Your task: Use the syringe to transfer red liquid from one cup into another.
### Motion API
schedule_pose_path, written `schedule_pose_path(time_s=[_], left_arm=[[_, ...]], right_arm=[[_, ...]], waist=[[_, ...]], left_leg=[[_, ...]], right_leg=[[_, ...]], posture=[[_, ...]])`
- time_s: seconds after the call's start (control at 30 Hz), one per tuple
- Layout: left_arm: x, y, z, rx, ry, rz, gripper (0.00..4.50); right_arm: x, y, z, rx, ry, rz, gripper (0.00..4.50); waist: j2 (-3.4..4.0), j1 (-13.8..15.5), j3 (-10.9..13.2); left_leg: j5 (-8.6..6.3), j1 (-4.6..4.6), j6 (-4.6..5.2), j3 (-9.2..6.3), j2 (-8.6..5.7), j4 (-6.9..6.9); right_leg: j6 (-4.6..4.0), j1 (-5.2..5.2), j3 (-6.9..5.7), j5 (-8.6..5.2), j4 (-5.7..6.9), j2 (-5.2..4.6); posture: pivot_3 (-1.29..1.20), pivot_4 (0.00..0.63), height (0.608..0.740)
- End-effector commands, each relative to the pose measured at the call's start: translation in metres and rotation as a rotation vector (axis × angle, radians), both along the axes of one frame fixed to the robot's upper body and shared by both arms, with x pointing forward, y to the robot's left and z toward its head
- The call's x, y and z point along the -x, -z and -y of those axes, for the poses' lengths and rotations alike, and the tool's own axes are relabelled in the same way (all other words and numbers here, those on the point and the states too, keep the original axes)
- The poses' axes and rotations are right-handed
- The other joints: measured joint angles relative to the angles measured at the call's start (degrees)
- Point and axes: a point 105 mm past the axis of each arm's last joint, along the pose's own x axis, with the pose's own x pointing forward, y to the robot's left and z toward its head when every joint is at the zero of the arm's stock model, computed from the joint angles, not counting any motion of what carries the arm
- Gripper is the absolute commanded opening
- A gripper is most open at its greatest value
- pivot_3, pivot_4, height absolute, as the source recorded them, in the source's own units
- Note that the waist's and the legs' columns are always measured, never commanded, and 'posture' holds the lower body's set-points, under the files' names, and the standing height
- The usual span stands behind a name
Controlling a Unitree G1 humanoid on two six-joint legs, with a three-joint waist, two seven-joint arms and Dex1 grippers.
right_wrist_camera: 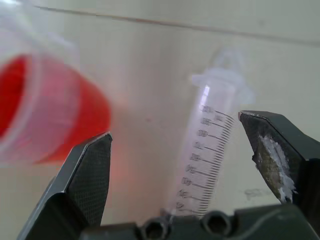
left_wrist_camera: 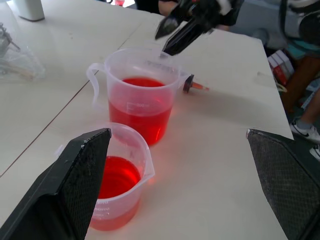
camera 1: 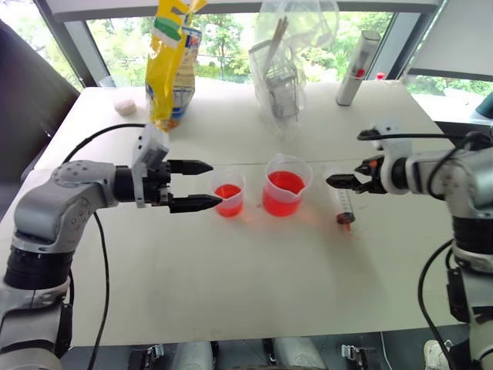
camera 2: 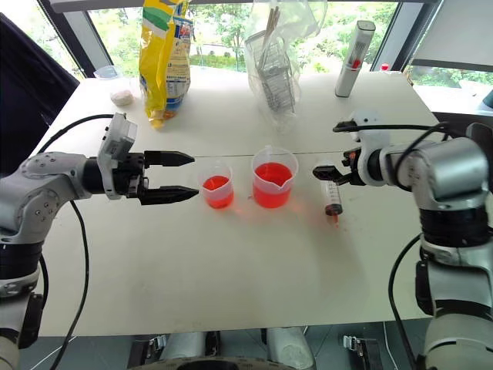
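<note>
The syringe [camera 1: 344, 205] lies flat on the white table [camera 1: 231, 277], its orange-red tip [left_wrist_camera: 192, 85] toward the near edge, just right of the spouted beaker [camera 1: 286, 185]. Red liquid [camera 1: 284, 183] fills the beaker's lower half. The smaller cup [camera 1: 229, 194] to the beaker's left also holds red liquid. My right gripper [camera 1: 337, 182] hovers open over the syringe [right_wrist_camera: 210, 150], its fingers [right_wrist_camera: 85, 180] on either side of the barrel and clear of it. My left gripper [camera 1: 214, 183] is open and level, with its fingertips beside the smaller cup's left side.
At the back of the table stand a yellow bag [camera 1: 173, 58], a clear plastic bag with utensils [camera 1: 286, 65], a grey capped cylinder [camera 1: 357, 68] and a small container [camera 1: 123, 101]. A seam [camera 1: 239, 163] crosses the table just behind the cups.
</note>
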Motion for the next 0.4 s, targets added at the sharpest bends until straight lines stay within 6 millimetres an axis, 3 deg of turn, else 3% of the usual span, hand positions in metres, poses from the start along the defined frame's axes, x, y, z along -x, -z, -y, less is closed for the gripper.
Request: schedule_pose_path(time_s=[0.03, 0.23, 0.4], left_arm=[[0.006, -0.010, -0.001, -0.004, 0.016, 0.044, 4.50], [0.008, -0.011, -0.002, -0.021, 0.015, 0.054, 4.50], [0.007, -0.012, -0.003, -0.028, 0.015, 0.051, 4.50]], right_arm=[[0.036, -0.027, -0.014, -0.010, -0.163, 0.104, 4.42], [0.085, -0.021, -0.015, 0.040, -0.312, 0.111, 4.42], [0.094, -0.015, -0.010, 0.045, -0.305, 0.109, 4.42]], waist=[[-0.02, -0.1, 0.0], [-0.07, 0.1, 0.0], [-0.12, 0.0, 0.0]], left_leg=[[0.00, 0.06, 0.00, -0.01, 0.01, 0.00], [0.00, 0.08, 0.00, -0.02, -0.01, 0.02], [0.00, 0.10, 0.00, 0.00, -0.01, 0.06]], right_leg=[[0.00, 0.06, 0.00, 0.00, -0.01, 0.00], [0.00, 0.13, -0.01, -0.01, -0.04, -0.03], [0.00, 0.17, -0.01, -0.01, -0.08, -0.05]], posture=[[0.00, 0.150, 0.739], [0.00, 0.150, 0.739], [0.00, 0.150, 0.739]])
